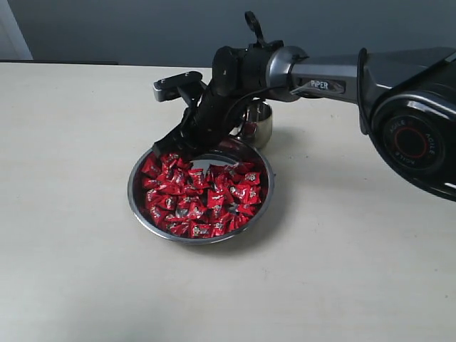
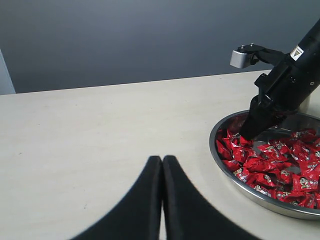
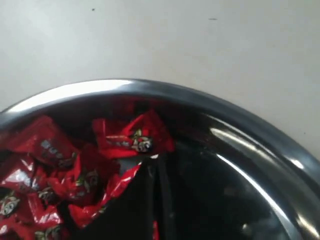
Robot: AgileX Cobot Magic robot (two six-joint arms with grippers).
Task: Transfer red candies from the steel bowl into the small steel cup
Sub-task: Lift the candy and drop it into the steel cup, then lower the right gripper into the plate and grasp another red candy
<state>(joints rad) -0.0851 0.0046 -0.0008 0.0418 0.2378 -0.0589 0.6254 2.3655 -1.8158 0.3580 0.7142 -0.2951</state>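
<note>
Exterior view, right hand (image 1: pixel 169 149) in steel bowl (image 1: pixel 201 241)

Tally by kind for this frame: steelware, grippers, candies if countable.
Steel bowl: 1
Small steel cup: 1
Grippers: 1 (right gripper)
Red candies: piled, too many to count
Total without candies: 3

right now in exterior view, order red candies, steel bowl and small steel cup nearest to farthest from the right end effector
1. red candies: at the right end effector, back-left of the pile.
2. steel bowl: rim just beside.
3. small steel cup: behind the bowl.
</note>
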